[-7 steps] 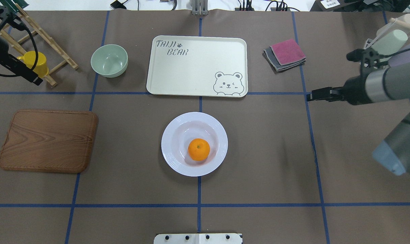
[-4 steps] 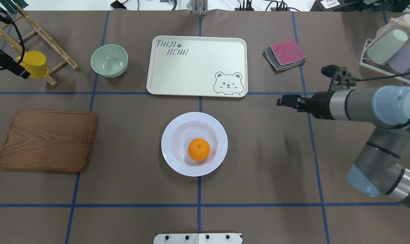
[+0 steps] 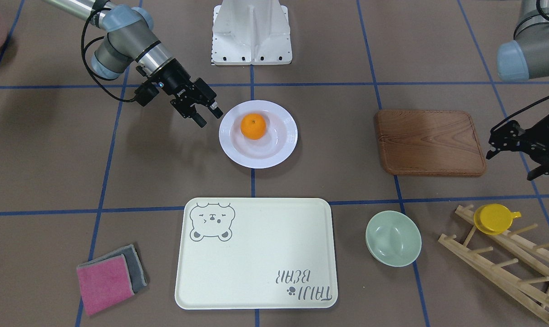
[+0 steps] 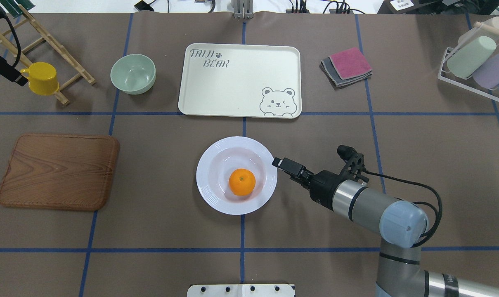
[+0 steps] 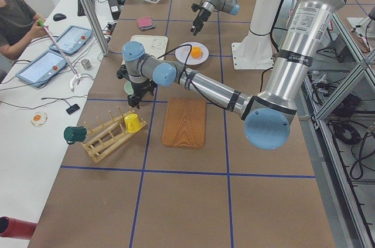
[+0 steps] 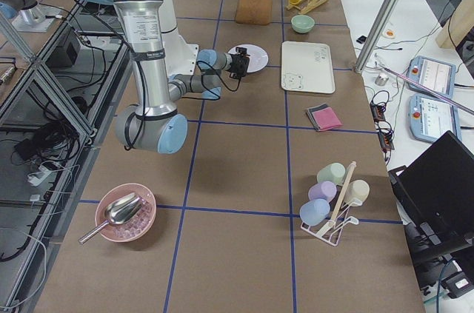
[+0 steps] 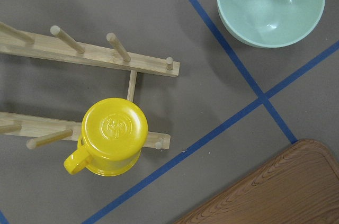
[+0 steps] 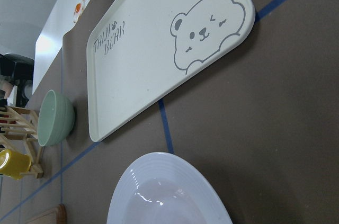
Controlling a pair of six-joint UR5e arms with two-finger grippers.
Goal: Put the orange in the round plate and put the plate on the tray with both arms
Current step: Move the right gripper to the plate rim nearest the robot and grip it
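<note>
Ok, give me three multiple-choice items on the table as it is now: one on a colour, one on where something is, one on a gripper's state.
1. What colour is the bowl beside the tray? A pink; B yellow; C pale green.
2. Where is the orange? A on the tray; B in the round plate; C in the bowl.
3. How is the right gripper? A open and empty; B shut on the orange; C shut on the tray.
Answers: 1 C, it shows pale green in the overhead and front-facing views. 2 B, the orange sits in the plate's well. 3 A, its jaws stand apart beside the plate's rim.
</note>
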